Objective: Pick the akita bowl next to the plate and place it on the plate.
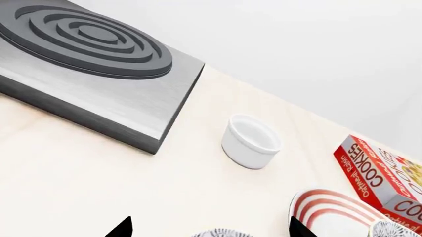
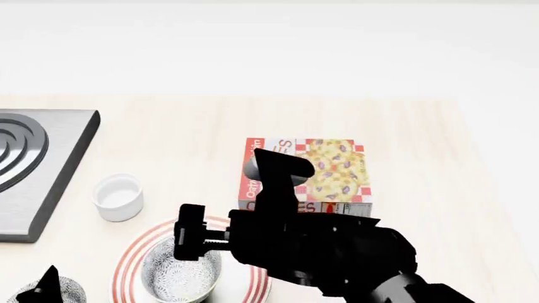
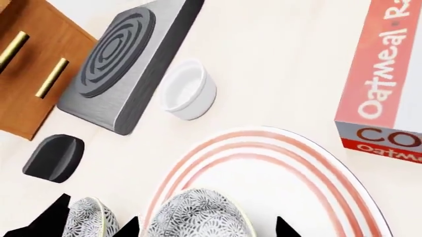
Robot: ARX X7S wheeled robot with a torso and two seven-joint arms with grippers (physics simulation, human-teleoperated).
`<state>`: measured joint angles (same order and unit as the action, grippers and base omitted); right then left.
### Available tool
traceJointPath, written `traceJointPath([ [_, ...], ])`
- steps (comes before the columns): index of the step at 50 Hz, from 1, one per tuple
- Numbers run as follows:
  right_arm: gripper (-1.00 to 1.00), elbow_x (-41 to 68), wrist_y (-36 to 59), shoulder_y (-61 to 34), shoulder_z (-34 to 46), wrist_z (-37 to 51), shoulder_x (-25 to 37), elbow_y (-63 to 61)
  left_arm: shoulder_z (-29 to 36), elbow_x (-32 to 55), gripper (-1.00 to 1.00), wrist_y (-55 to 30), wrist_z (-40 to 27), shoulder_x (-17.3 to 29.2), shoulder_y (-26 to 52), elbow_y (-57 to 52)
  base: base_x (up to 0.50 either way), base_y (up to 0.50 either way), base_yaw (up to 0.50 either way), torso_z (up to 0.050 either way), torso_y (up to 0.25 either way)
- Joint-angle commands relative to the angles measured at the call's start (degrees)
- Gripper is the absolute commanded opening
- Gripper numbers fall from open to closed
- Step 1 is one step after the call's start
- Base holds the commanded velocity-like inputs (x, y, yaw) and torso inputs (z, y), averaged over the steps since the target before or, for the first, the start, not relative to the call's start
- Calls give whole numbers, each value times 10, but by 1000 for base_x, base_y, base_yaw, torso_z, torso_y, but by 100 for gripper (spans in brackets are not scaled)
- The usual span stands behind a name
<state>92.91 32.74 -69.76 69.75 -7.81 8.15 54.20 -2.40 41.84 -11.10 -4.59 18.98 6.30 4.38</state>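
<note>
Two speckled bowls: one on the plate (image 2: 135, 259), other off plate at its left, by head view's lower-left corner (image 2: 63, 291).
Akita bowl (image 2: 178, 274): sits inside plate's red rings, left of plate centre; upright on its foot, mouth up. Round, so no long axis to give; vertical axis only.
Same bowl, r. wrist view (image 3: 197, 217): rim up, near plate's edge, between the two dark fingertips.
Plate, r. wrist view (image 3: 310, 173): flat on counter (image 2: 421, 126), red rings along rim, part cut off by frame.
Right gripper (image 2: 195, 238): directly over akita bowl, arm reaching in from lower right. Fingertips (image 3: 285, 228) stand apart on either side of bowl rim; contact w/ bowl can't be told.
Left gripper (image 1: 211, 228): only two dark tips at frame edge, set wide apart; nothing between them but counter and a bowl rim (image 1: 221, 233) below.
Left tip in head view (image 2: 47, 287): over second bowl, lower-left.
White cup (image 2: 118, 197): upright, between hob and plate, apart from both.
Hob (image 2: 34, 170): grey slab w/ concentric rings, left edge of counter.
Cookie box (image 2: 307, 177): lying flat, behind plate on its right; partly hidden by right arm.
Wood cabinet w/ brass handles (image 3: 26, 59): seen in r. wrist view beyond hob.
</note>
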Motion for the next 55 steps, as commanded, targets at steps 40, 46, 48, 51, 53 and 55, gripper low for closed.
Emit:
traceJointPath([
  [40,100,-46,-132,89,-51,217,232,-461,6,5,100,1,-8,4,-2,-5,0,0,0,0,0],
  [46,100,-69,-157,111,-51,230,252,-497,7,4,100,4,-5,3,-1,0,0,0,0,0,0],
  [48,100,-74,-163,117,-52,236,258,-509,7,4,100,5,-5,3,-1,1,0,0,0,0,0],
  [51,100,-81,-179,129,-58,242,272,-530,7,6,100,1,-10,4,-3,-7,0,0,0,0,0],
  [53,100,-92,-183,134,-55,259,279,-535,8,5,100,2,-9,4,-3,-5,0,0,0,0,0],
  [55,100,-108,-204,149,-59,260,295,-559,8,6,100,2,-8,4,-2,-3,0,0,0,0,0],
])
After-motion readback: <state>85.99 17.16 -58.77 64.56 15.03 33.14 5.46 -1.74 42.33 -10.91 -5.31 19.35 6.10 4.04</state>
